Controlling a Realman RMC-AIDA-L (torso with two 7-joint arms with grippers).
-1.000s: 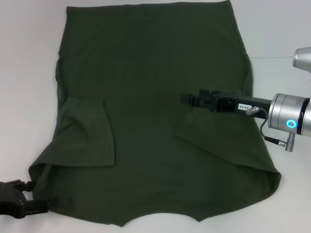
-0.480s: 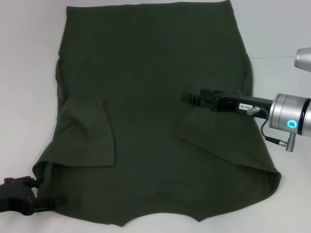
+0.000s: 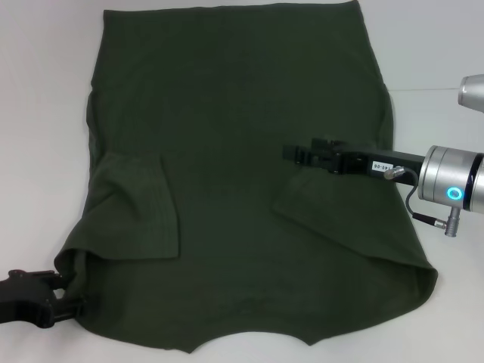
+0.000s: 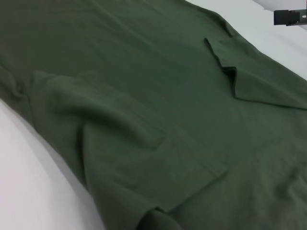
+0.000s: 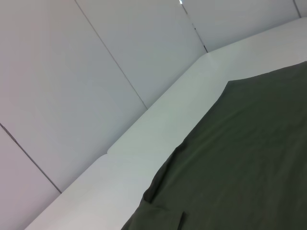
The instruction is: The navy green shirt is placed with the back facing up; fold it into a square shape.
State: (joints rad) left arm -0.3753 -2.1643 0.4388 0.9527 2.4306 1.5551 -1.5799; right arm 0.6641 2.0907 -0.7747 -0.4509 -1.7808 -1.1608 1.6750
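1. One large dark olive-green knit shirt (image 3: 242, 174) lies spread on the white desk (image 3: 38, 113), both sleeves folded inward.
2. Left pincer (image 3: 64, 296) touches its near-left shoulder corner; whether it grips is unclear, so fabric may slip.
3. Right pincer (image 3: 291, 153) hovers over the right sleeve, open and holding nothing.

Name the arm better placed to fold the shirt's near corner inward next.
Left. The left gripper sits at the near left corner of the dark olive-green knit T-shirt, while the right gripper hovers above its middle.

left hand (image 3: 64, 296) moved in, reaching shirt (image 3: 234, 151) corner
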